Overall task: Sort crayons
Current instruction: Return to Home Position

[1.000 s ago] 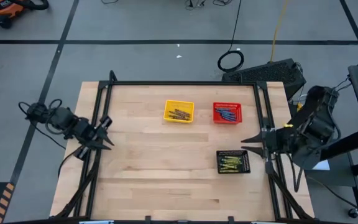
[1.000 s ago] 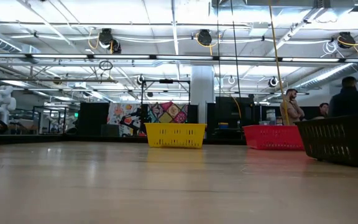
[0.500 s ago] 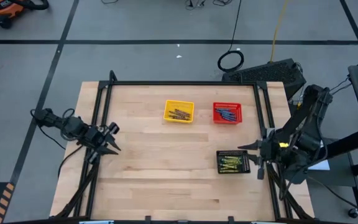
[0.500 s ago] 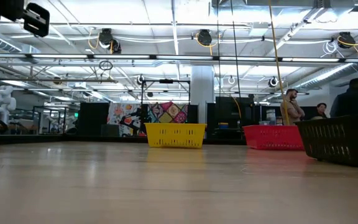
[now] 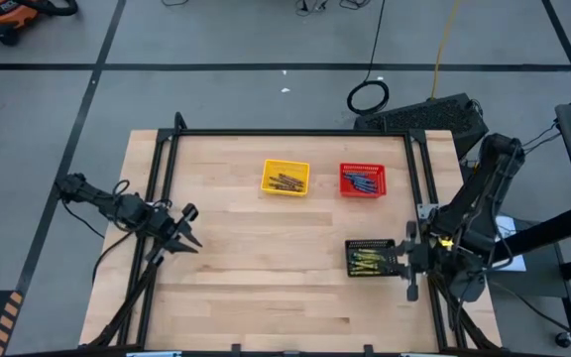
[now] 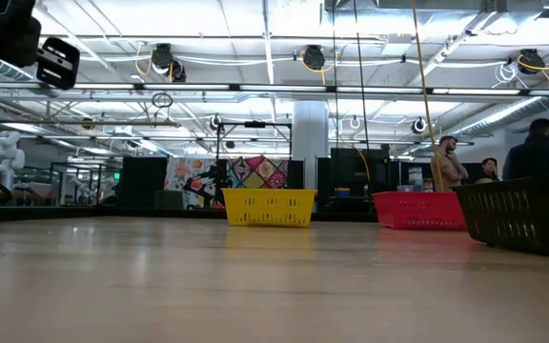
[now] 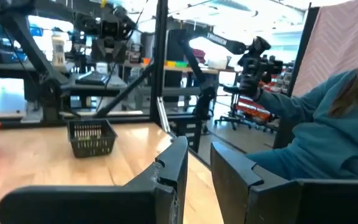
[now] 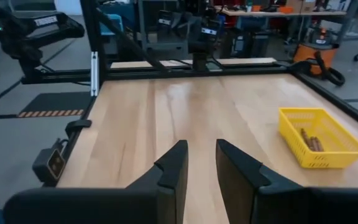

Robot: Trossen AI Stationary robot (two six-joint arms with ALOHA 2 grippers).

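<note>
The brown crayons point(image 5: 285, 181) lie in the yellow basket point(image 5: 266, 178) at far centre. The blue crayons point(image 5: 362, 182) are in the red basket point(image 5: 343, 180) to its right, and the olive-green crayons point(image 5: 369, 260) are in the black basket point(image 5: 349, 258), nearer on the right. I see none loose on the table point(image 5: 266, 297), so sorting looks finished. The left gripper point(image 5: 188, 230) hangs at the left edge and the right gripper point(image 5: 405, 261) just right of the black basket. Both are narrowly parted and empty, parking, I judge.
</note>
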